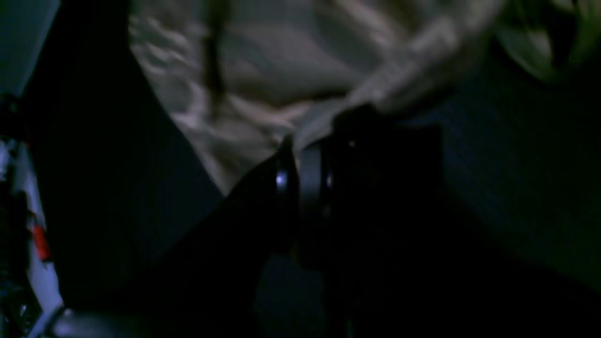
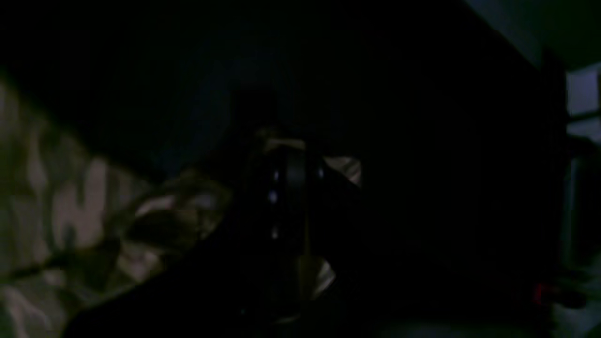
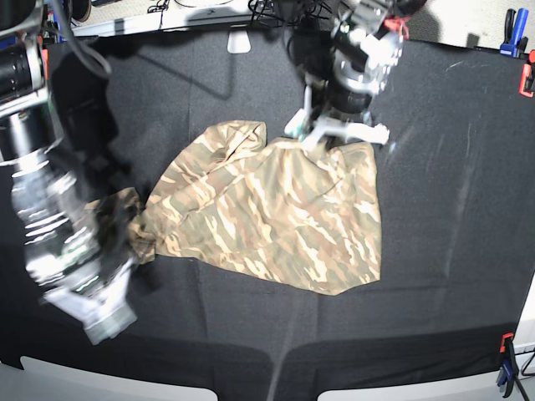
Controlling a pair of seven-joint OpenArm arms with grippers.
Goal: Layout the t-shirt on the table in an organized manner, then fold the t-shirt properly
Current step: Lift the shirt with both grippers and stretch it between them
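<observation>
A: Where's the t-shirt (image 3: pixel 276 213)?
B: Spread mid-worktop (image 3: pixel 451 167), rumpled.
A: The claws?
B: Left claw (image 3: pixel 322 138) pinches its far edge; right claw (image 2: pixel 300 206) is clamped on the opposite end.

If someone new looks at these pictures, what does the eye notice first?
First the camouflage t-shirt, crumpled in the middle of the black table. Then the two arms: the left gripper pinches its far edge, and the right gripper, blurred, grips the bunched end at the base view's left.
</observation>
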